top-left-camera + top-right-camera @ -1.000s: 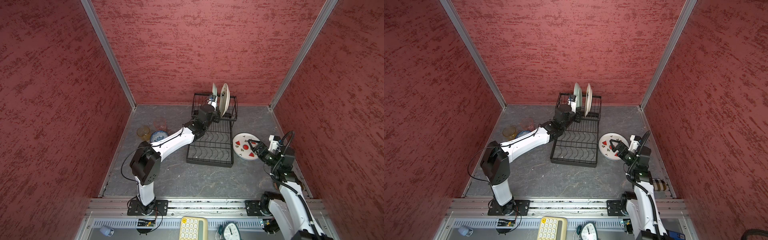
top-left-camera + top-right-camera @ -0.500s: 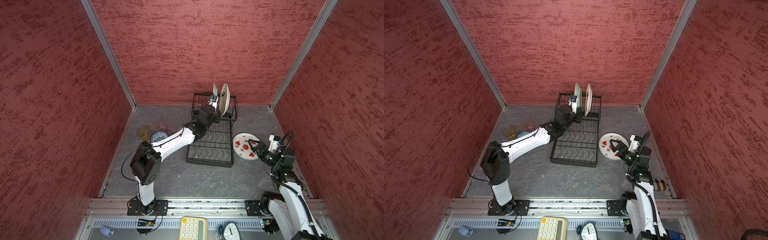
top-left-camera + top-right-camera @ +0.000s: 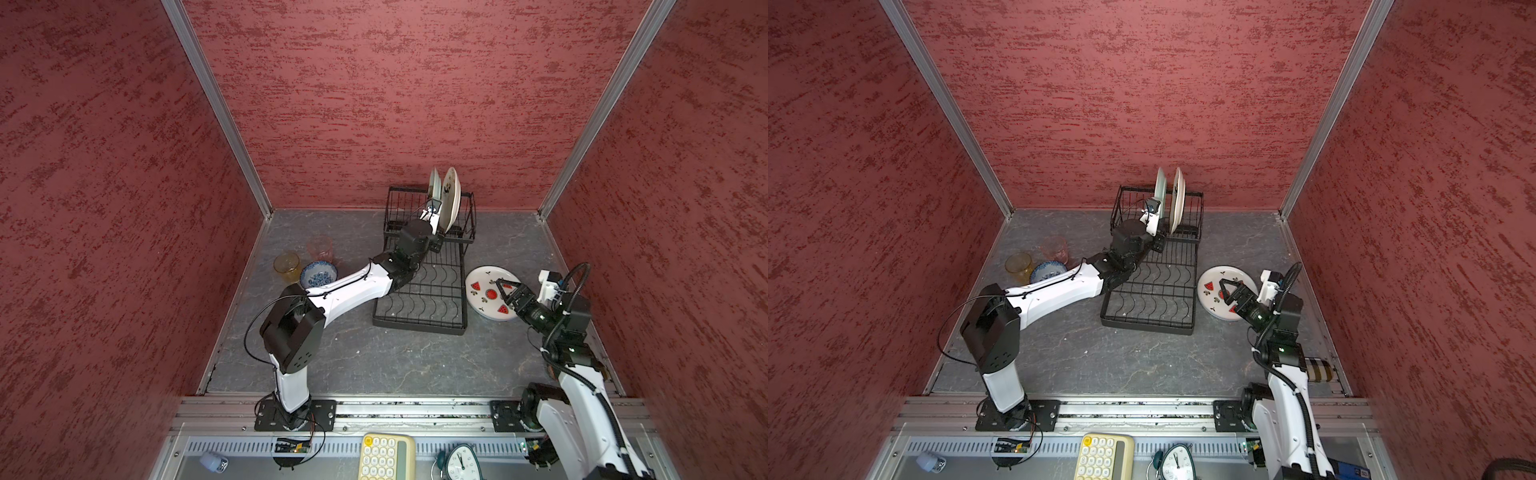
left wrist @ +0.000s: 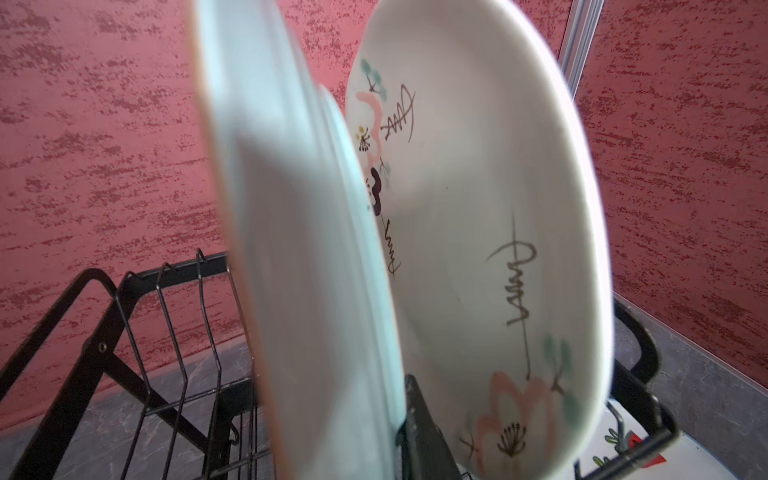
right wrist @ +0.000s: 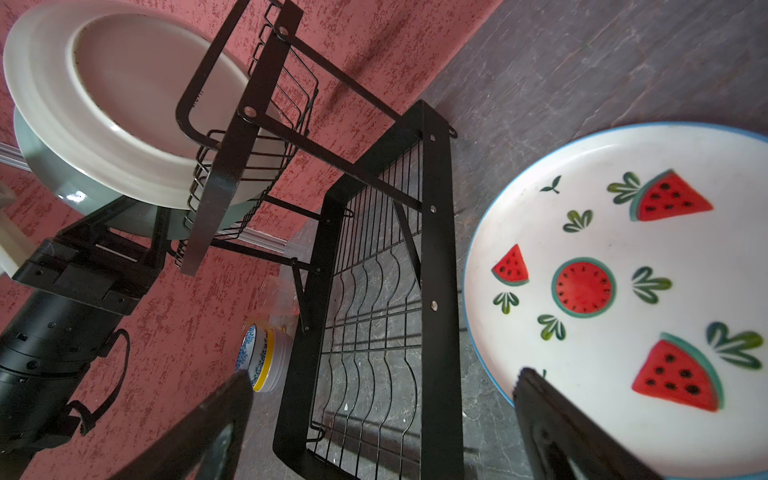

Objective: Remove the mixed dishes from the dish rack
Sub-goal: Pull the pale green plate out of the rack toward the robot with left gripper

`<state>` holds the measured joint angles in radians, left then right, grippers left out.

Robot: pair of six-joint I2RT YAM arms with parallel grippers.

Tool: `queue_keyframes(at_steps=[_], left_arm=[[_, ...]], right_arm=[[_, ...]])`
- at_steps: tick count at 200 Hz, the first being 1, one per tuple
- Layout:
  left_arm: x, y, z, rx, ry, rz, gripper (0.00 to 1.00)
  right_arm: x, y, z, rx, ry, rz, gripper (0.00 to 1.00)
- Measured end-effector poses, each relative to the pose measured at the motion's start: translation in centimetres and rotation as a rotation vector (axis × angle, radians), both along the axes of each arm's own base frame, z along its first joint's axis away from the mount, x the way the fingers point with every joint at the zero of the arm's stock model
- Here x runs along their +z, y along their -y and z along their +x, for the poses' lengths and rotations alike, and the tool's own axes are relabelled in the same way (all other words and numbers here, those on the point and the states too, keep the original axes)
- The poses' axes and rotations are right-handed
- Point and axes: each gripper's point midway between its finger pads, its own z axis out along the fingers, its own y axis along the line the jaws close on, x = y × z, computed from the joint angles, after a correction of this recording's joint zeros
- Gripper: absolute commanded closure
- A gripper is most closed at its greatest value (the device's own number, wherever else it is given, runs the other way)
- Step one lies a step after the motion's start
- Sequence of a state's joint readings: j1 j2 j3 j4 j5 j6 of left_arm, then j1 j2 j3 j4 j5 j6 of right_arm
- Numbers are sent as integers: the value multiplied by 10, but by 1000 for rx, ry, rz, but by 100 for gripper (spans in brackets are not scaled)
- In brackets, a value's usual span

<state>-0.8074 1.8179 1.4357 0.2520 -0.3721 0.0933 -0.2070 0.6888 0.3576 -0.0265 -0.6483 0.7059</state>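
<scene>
Nearest, the right gripper (image 3: 1230, 286) hangs with its jaws spread wide and empty well above the watermelon plate (image 3: 482, 301), which lies flat on the table (image 3: 374, 361) beside the rack (image 3: 415, 327). Left of the rack stand a blue bowl (image 3: 319, 274), seemingly nested on others, an amber tumbler (image 3: 286, 264) and a pink tumbler (image 3: 320, 248). Farthest back, in the rack's tall basket, the green plate (image 3: 1159, 187) and cream plate (image 3: 451, 195) stand on edge, close together. The left gripper (image 3: 435, 244) is pinched narrow on the green plate's lower rim. That plate looks like glazed ceramic: stiff, fairly heavy, slick and breakable. The rim is the place to hold it, and it wants drawing straight up to miss the cream plate. In the left wrist view one finger is hidden behind the green plate and the near rim is blurred. The slot wires under both plates cannot be seen.
</scene>
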Motion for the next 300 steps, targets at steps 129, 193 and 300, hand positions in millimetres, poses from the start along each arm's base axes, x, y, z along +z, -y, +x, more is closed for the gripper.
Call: queue_keyframes(at_steps=[129,193,300], left_arm=[[62,-3,-40,-42,173,-37,100],[73,-13,-56,-32,208,-41,100],[85,-52,-155,-49,246,-57,100]], right_arm=[[-2,0,-2,1,-10,-5,1],[-8,-1,-5,3,-36,-3,1],[19,-10,-21,38,-13,-5,1]])
